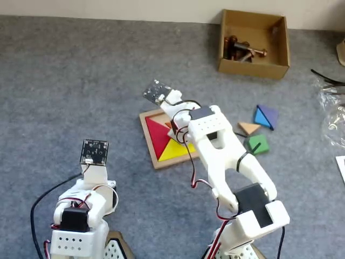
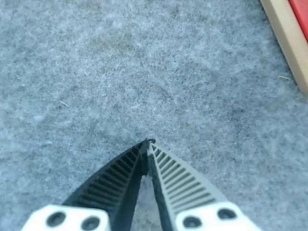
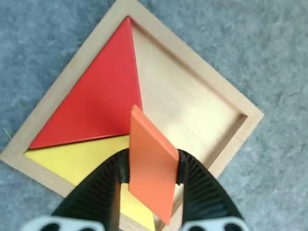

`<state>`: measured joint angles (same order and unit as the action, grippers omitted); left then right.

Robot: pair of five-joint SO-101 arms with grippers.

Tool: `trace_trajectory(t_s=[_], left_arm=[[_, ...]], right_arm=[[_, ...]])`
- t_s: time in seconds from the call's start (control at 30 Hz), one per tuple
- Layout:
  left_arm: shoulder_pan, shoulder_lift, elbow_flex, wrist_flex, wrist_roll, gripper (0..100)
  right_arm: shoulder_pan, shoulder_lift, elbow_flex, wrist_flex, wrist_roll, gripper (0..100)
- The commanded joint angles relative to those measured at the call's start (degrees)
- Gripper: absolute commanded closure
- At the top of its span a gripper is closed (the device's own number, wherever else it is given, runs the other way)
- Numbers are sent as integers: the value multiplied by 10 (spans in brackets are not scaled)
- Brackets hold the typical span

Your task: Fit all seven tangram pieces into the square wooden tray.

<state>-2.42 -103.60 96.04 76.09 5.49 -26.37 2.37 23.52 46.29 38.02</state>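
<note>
The square wooden tray (image 1: 151, 141) (image 3: 207, 82) lies mid-table holding a red triangle (image 1: 156, 134) (image 3: 96, 96) and a yellow triangle (image 1: 173, 149) (image 3: 77, 161). My right gripper (image 3: 151, 166) (image 1: 173, 125) hangs above the tray, shut on an orange piece (image 3: 151, 166) held tilted over the bare wood. To the right on the carpet lie a blue triangle (image 1: 263, 116) on a purple piece (image 1: 271, 113), a tan triangle (image 1: 248, 128) and a green square (image 1: 257, 143). My left gripper (image 2: 147, 143) is shut over bare carpet, left of the tray (image 2: 285, 43).
A cardboard box (image 1: 253, 43) with small brown objects stands at the back right. Clear plastic wrap (image 1: 334, 108) lies at the right edge. Grey carpet covers the table, with open room to the left and behind the tray.
</note>
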Motion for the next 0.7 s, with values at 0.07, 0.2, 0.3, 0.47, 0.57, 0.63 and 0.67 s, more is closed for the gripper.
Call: trace_trajectory(t_s=[0.07,0.2,0.3,0.47,0.57,0.63,0.67], left_arm=[[9,-4,11,-2,4,995],[9,-4,11,-2,4,995],[9,-4,11,-2,4,995],[9,-4,11,-2,4,995],[9,-4,11,-2,4,995],[9,-4,11,-2,4,995],[9,-4,11,-2,4,995]], right_arm=[[-5,-39,-5,6,98,972],[-7,-37,-5,6,153,971],[-7,-37,-7,6,221,970],[-7,-38,-7,5,332,969],[-7,-37,-6,5,392,969],[-7,-37,-5,5,425,969],[-7,-38,-5,5,443,969]])
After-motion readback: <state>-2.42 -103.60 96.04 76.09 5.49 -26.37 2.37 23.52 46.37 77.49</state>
